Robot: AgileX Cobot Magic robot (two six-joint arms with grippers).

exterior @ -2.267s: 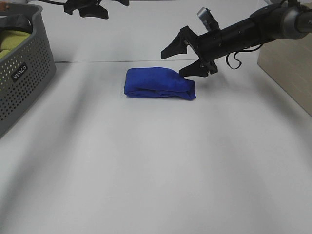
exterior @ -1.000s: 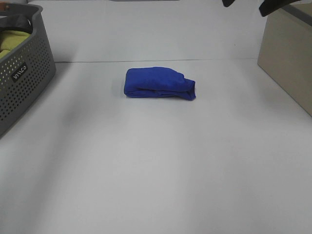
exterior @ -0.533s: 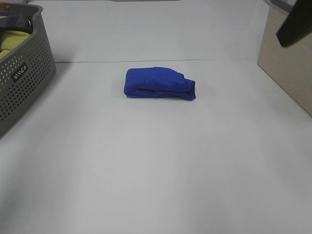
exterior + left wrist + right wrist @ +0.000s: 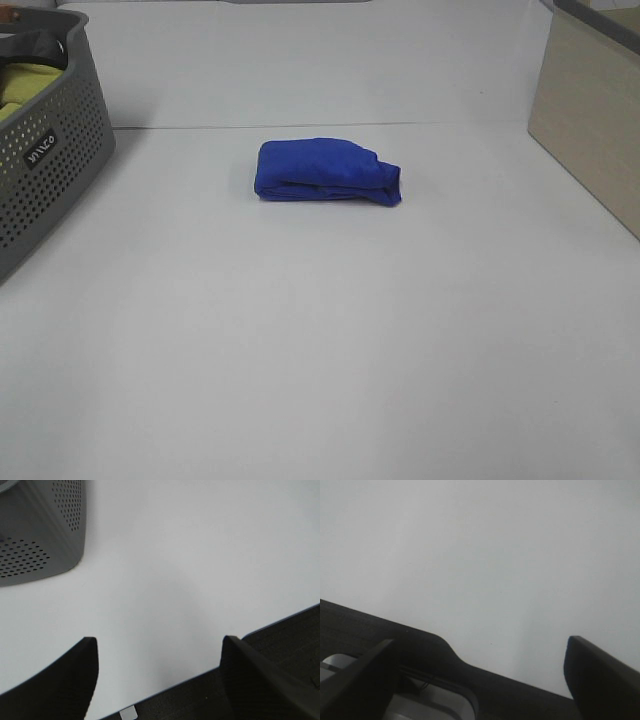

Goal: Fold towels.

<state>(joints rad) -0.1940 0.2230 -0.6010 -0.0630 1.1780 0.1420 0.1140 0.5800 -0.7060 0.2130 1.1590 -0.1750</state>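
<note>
The blue towel (image 4: 328, 172) is seen folded into a small bundle on the white table (image 4: 330, 340), toward the far middle, well apart from the grey basket (image 4: 45, 150) at the left edge and the beige box (image 4: 590, 110) at the right. Both the left gripper (image 4: 157, 652) and right gripper (image 4: 480, 655) are spread wide apart, nothing held, near the table's edge

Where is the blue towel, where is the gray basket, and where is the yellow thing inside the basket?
blue towel (image 4: 325, 170), high outside view, on its folded top layer.
gray basket (image 4: 55, 175), high outside view, on its holey side wall.
yellow thing (image 4: 25, 78), high outside view, on the bit showing above the rim.
</note>
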